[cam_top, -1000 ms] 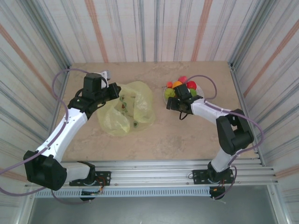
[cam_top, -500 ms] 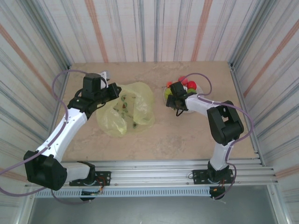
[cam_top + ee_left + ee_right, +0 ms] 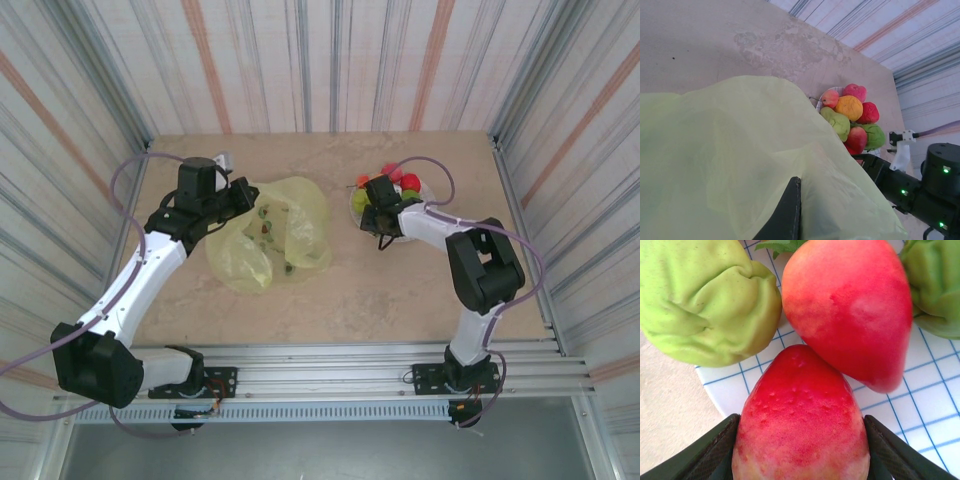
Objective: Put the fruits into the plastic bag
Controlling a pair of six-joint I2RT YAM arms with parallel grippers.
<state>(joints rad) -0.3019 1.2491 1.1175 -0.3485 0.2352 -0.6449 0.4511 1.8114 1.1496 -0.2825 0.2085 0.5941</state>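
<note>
Gripping red fruit [image 3: 800,415] with right fingers [image 3: 710,452] at plate [image 3: 920,405] edge, lower centre of wrist view. Cannot tell grip of left fingers [image 3: 787,212] at bag [image 3: 730,160] fold.

The plastic bag [image 3: 270,232] is seen as translucent pale yellow, dotted with small green motifs. The fruits [image 3: 850,117] are coloured red, pink-red, orange and green: an orange fruit [image 3: 848,107] is ringed by reds, and a green fruit [image 3: 837,123] is set beside it. In the right wrist view a red dimpled fruit [image 3: 801,420] is shaded paler toward its base. The plate [image 3: 935,405] is white with a thin blue grid. The table [image 3: 400,290] is mottled beige. The walls [image 3: 330,60] are striped white, grey and orange. The arms [image 3: 140,280] are white with black joints.
</note>
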